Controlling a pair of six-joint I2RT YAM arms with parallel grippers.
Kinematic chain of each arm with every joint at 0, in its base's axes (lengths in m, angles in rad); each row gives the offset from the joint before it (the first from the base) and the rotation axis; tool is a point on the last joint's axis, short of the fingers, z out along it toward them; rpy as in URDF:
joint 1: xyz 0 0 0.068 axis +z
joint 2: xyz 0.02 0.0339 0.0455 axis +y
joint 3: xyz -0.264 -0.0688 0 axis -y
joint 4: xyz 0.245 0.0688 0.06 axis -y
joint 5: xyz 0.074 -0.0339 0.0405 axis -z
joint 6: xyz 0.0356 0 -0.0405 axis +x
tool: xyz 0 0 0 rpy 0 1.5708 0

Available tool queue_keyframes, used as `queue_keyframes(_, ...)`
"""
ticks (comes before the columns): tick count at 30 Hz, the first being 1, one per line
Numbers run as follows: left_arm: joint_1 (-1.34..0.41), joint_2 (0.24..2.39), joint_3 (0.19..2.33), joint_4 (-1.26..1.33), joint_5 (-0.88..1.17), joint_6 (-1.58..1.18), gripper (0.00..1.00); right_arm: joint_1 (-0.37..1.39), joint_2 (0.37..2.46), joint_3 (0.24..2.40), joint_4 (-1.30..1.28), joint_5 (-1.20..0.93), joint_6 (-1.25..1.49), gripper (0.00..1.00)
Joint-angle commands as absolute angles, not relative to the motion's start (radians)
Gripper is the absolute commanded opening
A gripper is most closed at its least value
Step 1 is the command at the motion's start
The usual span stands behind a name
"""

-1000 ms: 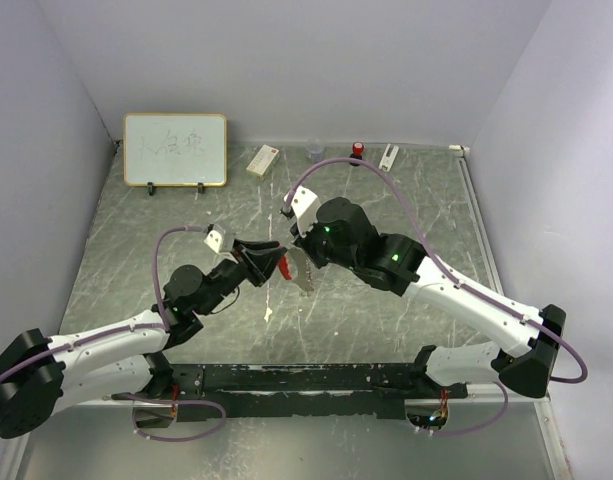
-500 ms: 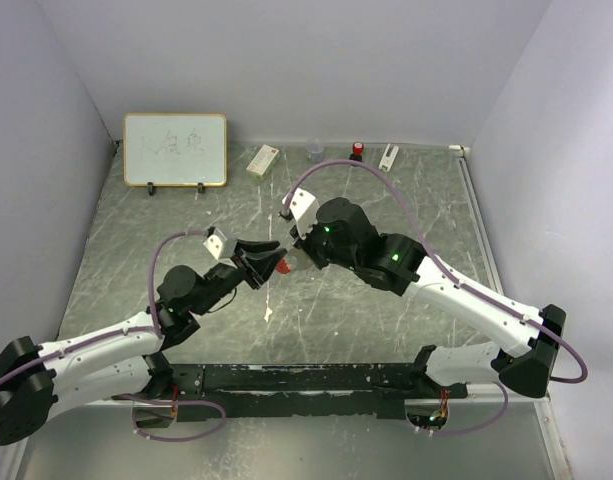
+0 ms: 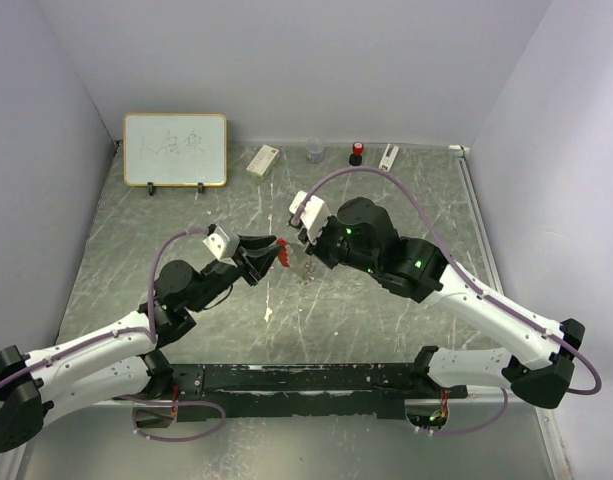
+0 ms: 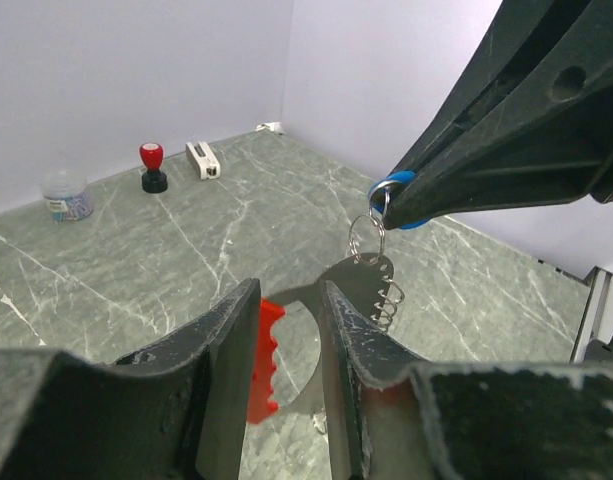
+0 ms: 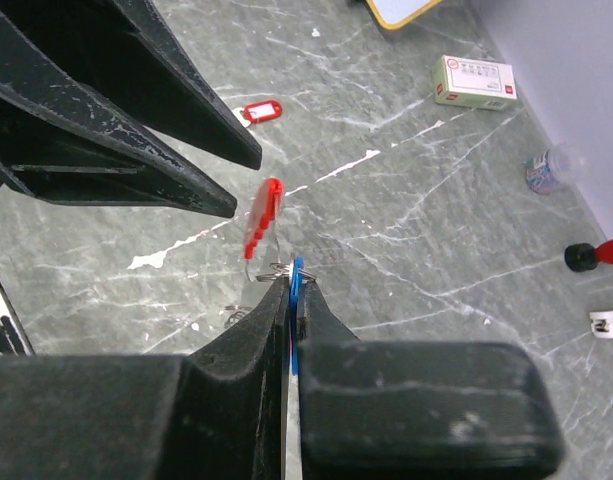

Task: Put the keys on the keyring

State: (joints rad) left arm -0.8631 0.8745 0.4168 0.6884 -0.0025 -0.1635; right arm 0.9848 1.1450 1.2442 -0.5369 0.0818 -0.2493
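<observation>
My left gripper is part open and empty by the keyring, close to its red serrated fob and grey metal plate. A small wire ring rises from the plate. My right gripper is shut on the blue key's head, held edge-on at that ring, just above the fob. In the top view both grippers meet mid-table, left and right, with the fob between them. The red-headed key lies on the table beyond the left fingers.
A whiteboard stands at the back left. Along the back wall are a white box, a clear jar, a red-topped stamp and a white stapler-like item. Grey walls close in left, back and right.
The right arm has swung rightward and its gripper has risen slightly. The left gripper has moved up slightly.
</observation>
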Motion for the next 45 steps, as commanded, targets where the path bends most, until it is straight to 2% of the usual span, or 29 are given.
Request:
queue_keyframes(1, -0.851, 0.883, 0.456, 0.655, 0.044, -0.128, 0.4, 0.979, 1.137, 1.275, -0.559, 0.043, -0.332, 0.0)
queue_keyframes(13, -0.834, 0.859, 0.463, 0.636, 0.071, -0.109, 0.38, 0.963, 1.139, 1.276, -0.635, -0.036, -0.428, 0.0)
queue_keyframes(27, -0.817, 0.953, 0.494, 0.657, 0.363, -0.083, 0.36, 0.96, 1.083, 1.241, -0.633, -0.105, -0.505, 0.0)
queue_keyframes(45, -0.812, 1.01, 0.512, 0.727, 0.472, -0.078, 0.38, 0.959, 1.091, 1.244, -0.661, -0.139, -0.524, 0.0)
